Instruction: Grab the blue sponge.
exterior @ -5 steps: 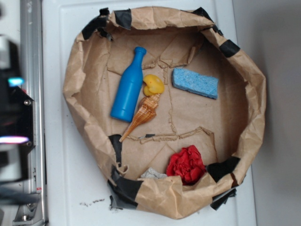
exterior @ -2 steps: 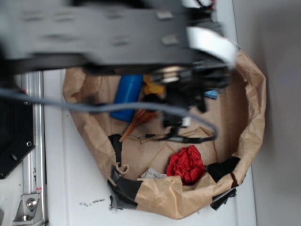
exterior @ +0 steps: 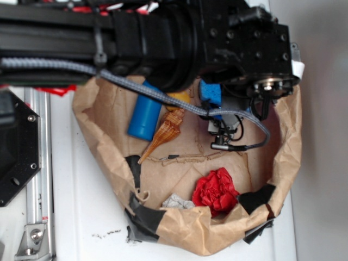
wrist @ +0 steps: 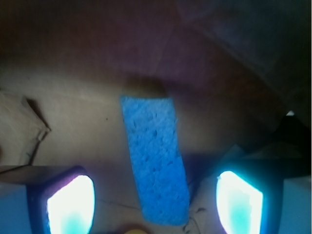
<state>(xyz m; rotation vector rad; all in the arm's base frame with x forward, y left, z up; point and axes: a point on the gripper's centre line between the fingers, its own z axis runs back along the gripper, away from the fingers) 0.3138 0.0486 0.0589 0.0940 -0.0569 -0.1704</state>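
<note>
Brown paper (exterior: 179,223); arm (exterior: 163,32) hides blue sponge (wrist: 155,158).

- The black arm (exterior: 109,38) reaches in from the left edge of the exterior view and runs along the top edge toward the right.
- Its wrist block (exterior: 244,43) sits near the top right corner, with a grey cable (exterior: 163,95) looping below it.
- In the wrist view, the gripper (wrist: 155,202) points downward, its two fingertips (wrist: 70,204) glowing at the bottom edge, spread wide apart.
</note>
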